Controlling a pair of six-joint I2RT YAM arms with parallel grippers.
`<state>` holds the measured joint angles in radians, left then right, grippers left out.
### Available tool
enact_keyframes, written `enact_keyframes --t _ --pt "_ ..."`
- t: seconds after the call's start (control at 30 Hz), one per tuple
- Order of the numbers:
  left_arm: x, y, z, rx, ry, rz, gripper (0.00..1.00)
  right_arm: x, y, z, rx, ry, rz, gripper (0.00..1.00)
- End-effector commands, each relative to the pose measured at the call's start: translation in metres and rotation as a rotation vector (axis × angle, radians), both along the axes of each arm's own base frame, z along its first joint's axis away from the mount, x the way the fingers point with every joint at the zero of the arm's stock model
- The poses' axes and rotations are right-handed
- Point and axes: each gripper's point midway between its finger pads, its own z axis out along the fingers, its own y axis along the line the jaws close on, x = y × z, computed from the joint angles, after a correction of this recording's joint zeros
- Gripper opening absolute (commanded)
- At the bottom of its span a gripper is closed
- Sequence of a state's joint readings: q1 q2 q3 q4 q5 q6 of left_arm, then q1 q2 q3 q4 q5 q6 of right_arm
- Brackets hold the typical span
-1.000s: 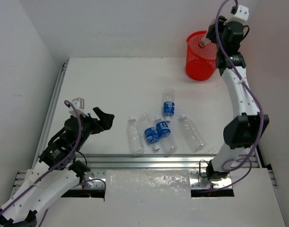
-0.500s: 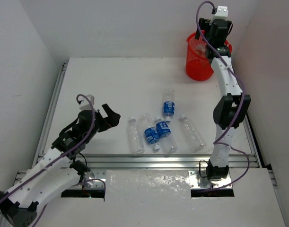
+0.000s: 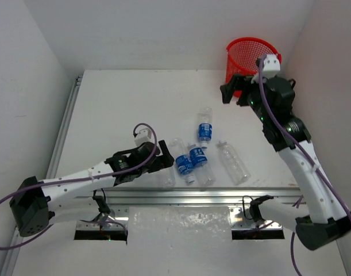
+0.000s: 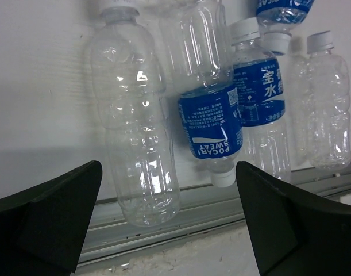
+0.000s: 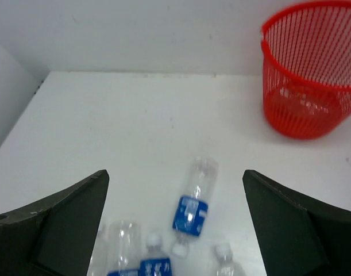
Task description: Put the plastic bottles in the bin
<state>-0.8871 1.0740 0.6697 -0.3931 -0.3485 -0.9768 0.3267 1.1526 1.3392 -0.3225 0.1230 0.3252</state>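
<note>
Several clear plastic bottles lie in a cluster near the table's front edge. My left gripper [image 3: 165, 161] hovers open over an unlabelled bottle [image 4: 138, 126], with a blue-labelled bottle [image 4: 212, 123] beside it and nothing between the fingers. Another blue-labelled bottle [image 5: 192, 207] lies apart, towards the back. My right gripper [image 3: 235, 95] hangs open and empty above the table, in front of the red mesh bin [image 3: 247, 57]. A pale shape shows through the mesh of the bin [image 5: 310, 75].
An aluminium rail [image 3: 209, 195] runs along the table's front edge just below the bottles. White walls close in the left, back and right sides. The bin stands in the back right corner.
My right gripper opened over the bin, let go of its bottle and swung back down over the table. My left arm reached right, to the bottle cluster.
</note>
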Motion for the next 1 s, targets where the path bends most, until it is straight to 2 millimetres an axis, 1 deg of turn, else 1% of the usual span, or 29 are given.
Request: enact_keyframes --t 0.0,0.03,0.1,0.13,0.17,0.3,0.33,0.4,0.43,0.47,0.5,0.53,0.6,0.63,0.67,0.7,0.73,0.77,0.8,0.83,0.87,0.9,0.93,0.97 --pt "0.012 -0.019 0.01 -0.053 -0.035 0.046 1.0 -0.021 0.002 -0.053 0.048 0.135 0.021 0.99" --pt "0.011 -0.019 0.0 -0.026 -0.014 0.056 0.99 -0.027 0.003 -0.065 0.052 0.16 0.031 0.99" --pt "0.009 -0.016 -0.011 0.02 0.001 0.076 0.97 -0.036 0.005 -0.069 0.063 0.172 0.056 0.99" --pt "0.008 -0.012 -0.023 0.052 0.021 0.088 0.95 -0.04 0.007 -0.074 0.069 0.19 0.068 0.99" --pt "0.008 -0.011 -0.028 0.067 0.027 0.097 0.94 -0.043 0.009 -0.078 0.071 0.21 0.081 0.99" --pt "0.005 -0.022 -0.051 0.076 0.055 0.045 0.87 -0.05 0.023 -0.094 0.096 0.262 0.155 0.99" --pt "0.005 -0.026 -0.059 0.084 0.068 0.032 0.86 -0.052 0.026 -0.102 0.104 0.283 0.171 0.99" --pt "0.001 -0.033 -0.067 0.077 0.096 0.006 0.85 -0.055 0.036 -0.106 0.121 0.291 0.226 0.99" --pt "-0.002 -0.031 -0.075 0.087 0.115 0.001 0.85 -0.058 0.039 -0.114 0.128 0.308 0.241 0.99" --pt "-0.004 -0.031 -0.079 0.087 0.121 0.0 0.85 -0.057 0.043 -0.112 0.139 0.293 0.268 0.99" --pt "-0.004 -0.028 -0.082 0.099 0.128 0.009 0.84 -0.063 0.054 -0.115 0.153 0.3 0.33 0.99" --pt "-0.008 -0.02 -0.09 0.125 0.143 0.022 0.8 -0.067 0.06 -0.123 0.158 0.319 0.359 0.99" --pt "-0.009 -0.007 -0.095 0.165 0.141 0.06 0.75 -0.07 0.067 -0.129 0.153 0.331 0.386 0.99" --pt "-0.01 0.006 -0.098 0.206 0.142 0.09 0.72 -0.072 0.073 -0.131 0.149 0.336 0.407 0.99" --pt "-0.011 0.014 -0.098 0.228 0.141 0.112 0.64 -0.074 0.078 -0.133 0.152 0.341 0.424 0.99" --pt "-0.01 0.019 -0.091 0.225 0.124 0.135 0.37 -0.077 0.084 -0.136 0.173 0.357 0.444 0.99" --pt "-0.012 0.034 -0.089 0.258 0.116 0.172 0.29 -0.084 0.099 -0.128 0.218 0.336 0.54 0.99" --pt "-0.011 0.038 -0.082 0.254 0.094 0.186 0.22 -0.089 0.107 -0.125 0.256 0.337 0.59 0.99" --pt "-0.009 0.041 -0.064 0.209 0.053 0.202 0.1 -0.098 0.117 -0.126 0.309 0.363 0.644 0.99" --pt "-0.007 0.047 -0.053 0.212 0.016 0.211 0.07 -0.111 0.131 -0.12 0.342 0.367 0.748 0.99" --pt "-0.004 0.045 -0.04 0.182 -0.028 0.19 0.05 -0.113 0.14 -0.114 0.356 0.344 0.791 0.99" --pt "-0.002 0.043 -0.015 0.108 -0.101 0.16 0.04 -0.124 0.154 -0.109 0.37 0.333 0.854 0.99" --pt "0.003 0.034 0.004 0.072 -0.181 0.094 0.04 -0.13 0.163 -0.097 0.379 0.289 0.923 0.99" --pt "0.005 0.029 0.021 0.021 -0.243 0.058 0.01 -0.133 0.17 -0.096 0.391 0.289 0.956 0.99"
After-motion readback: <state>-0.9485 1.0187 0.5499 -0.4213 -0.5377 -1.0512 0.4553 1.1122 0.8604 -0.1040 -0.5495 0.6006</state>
